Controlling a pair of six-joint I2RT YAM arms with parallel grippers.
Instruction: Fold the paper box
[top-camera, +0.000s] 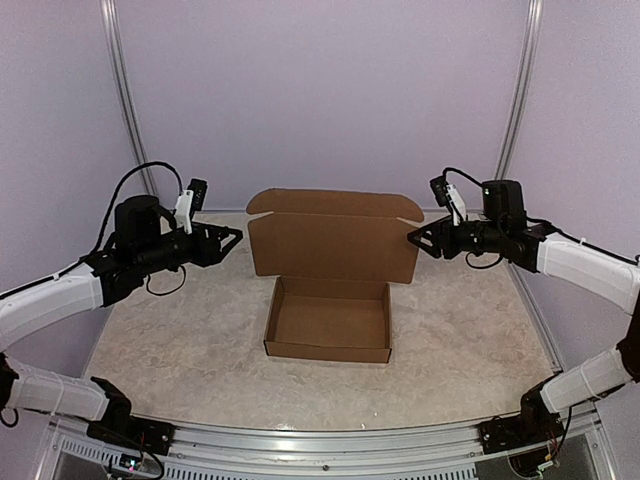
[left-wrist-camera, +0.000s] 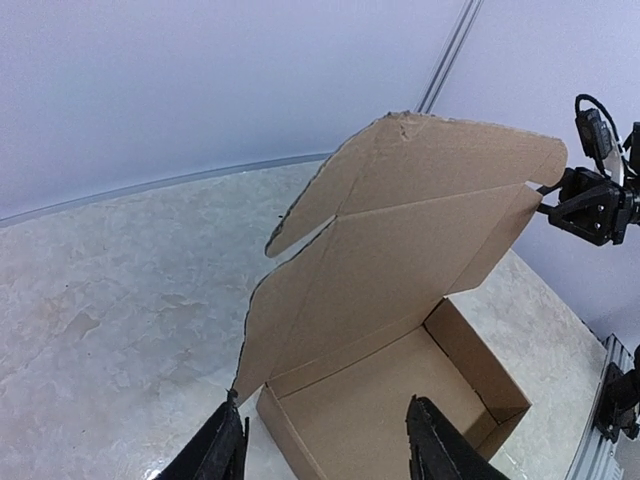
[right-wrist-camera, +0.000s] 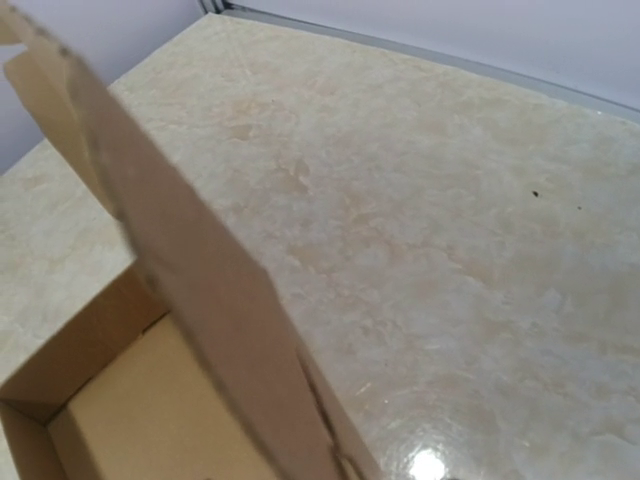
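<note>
Seen from above, the box sits in the middle of the table. Its shallow tray is already formed, with the open side up. The lid stands upright along the tray's far wall, and the lid's front flap leans away at the top.

Your left gripper hovers above the table just left of the lid, pointing at its left edge and not touching it. In the left wrist view its two fingers stand well apart. Nothing is between them, and the tray and lid lie beyond.

Your right gripper reaches in from the right at lid height. Its tip is at the lid's right edge, touching it or very nearly so. The left wrist view shows the tip right at the corner of the lid's right side flap.

The right wrist view shows the cardboard edge-on and very close, blurred, running down to the bottom of the picture, with the tray's inside to its left. That gripper's fingers are out of the picture, so you cannot tell how wide they stand or whether they have pinched the flap.
</note>
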